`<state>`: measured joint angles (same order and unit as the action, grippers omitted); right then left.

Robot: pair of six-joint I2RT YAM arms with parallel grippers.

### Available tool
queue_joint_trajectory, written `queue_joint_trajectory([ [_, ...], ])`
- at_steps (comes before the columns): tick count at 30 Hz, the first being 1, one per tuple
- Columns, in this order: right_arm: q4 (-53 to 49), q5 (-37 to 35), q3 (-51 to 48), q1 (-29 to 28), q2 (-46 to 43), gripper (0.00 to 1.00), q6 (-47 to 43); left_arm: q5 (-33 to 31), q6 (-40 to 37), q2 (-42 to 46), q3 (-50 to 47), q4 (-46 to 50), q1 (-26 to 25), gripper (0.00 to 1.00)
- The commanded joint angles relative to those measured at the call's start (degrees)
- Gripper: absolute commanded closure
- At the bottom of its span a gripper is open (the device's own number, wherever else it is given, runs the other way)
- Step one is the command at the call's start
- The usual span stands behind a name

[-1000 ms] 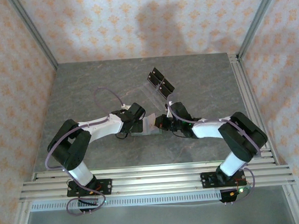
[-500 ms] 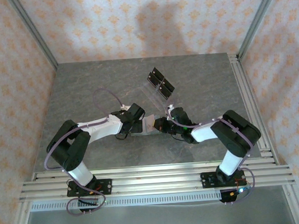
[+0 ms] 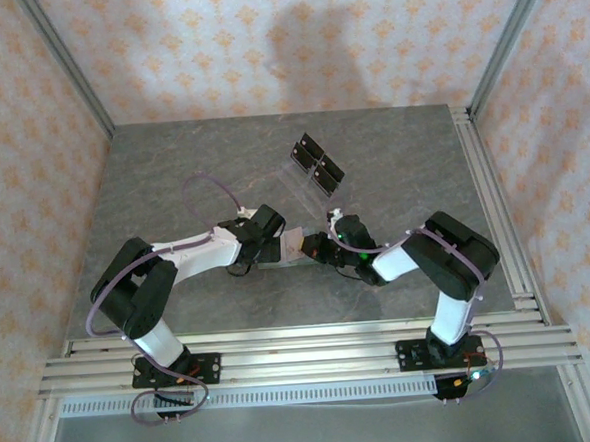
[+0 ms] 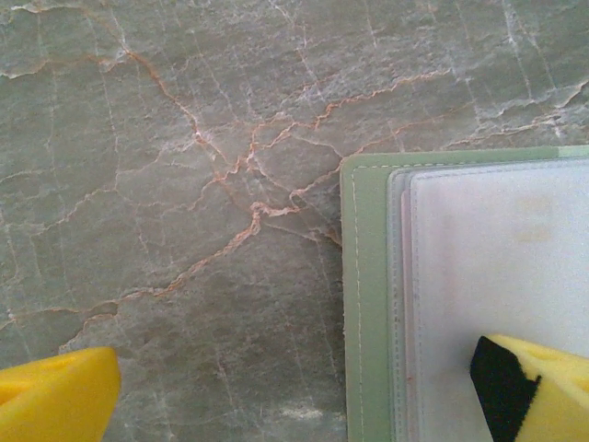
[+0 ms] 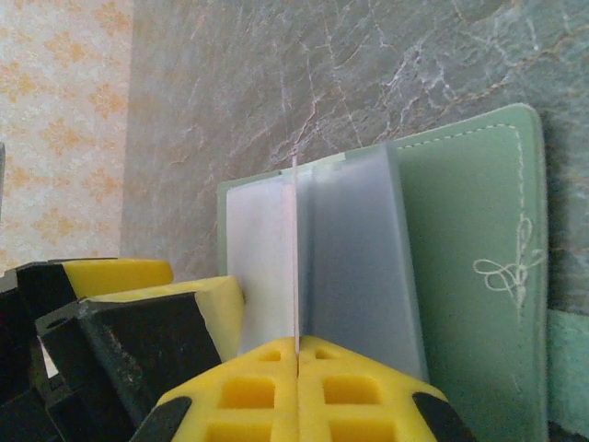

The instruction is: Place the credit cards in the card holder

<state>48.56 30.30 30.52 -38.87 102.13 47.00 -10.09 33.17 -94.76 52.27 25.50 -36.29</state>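
While the left tool [image 4: 294,396] stands wide over the open card holder [image 5: 469,230], the right tool [image 5: 297,354] pinches one of the holder's pages.

Both arms are reaching inward with elbows bent, their wrists nearly meeting ahead of the bases. The left gripper [image 3: 275,248] is hanging low, its yellow fingers [image 4: 55,398] spread wide. The right gripper [image 3: 323,247] is pinching its fingers [image 5: 248,405] together on a page of the card [image 5: 295,258] holder held edge-on
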Motion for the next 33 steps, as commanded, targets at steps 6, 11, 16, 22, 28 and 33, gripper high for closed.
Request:
queue_joint_trajectory([
  [6,6.1,0.8,-0.1,-0.7,2.5,1.00,1.5,-1.8,0.6,0.6,-2.4,3.7,-0.2,0.00],
  [11,6.5,1.5,0.4,-0.8,3.0,1.00,1.7,-1.7,0.6,0.4,-2.7,3.5,-0.2,0.00],
  [16,6.5,2.8,1.1,-0.9,3.8,1.00,1.9,-1.7,0.6,0.3,-2.8,3.4,-0.2,0.00],
  [22,8.2,2.9,0.7,-1.0,4.1,1.00,2.6,-1.8,0.8,0.6,-3.0,3.5,-0.2,0.00],
  [28,9.5,1.4,-0.9,-1.1,2.6,1.00,3.0,-1.9,0.8,0.9,-3.2,3.5,-0.2,0.00],
  [33,9.5,0.0,-2.0,-1.0,1.3,1.00,2.8,-1.9,0.8,1.2,-3.6,3.6,-0.2,0.00],
])
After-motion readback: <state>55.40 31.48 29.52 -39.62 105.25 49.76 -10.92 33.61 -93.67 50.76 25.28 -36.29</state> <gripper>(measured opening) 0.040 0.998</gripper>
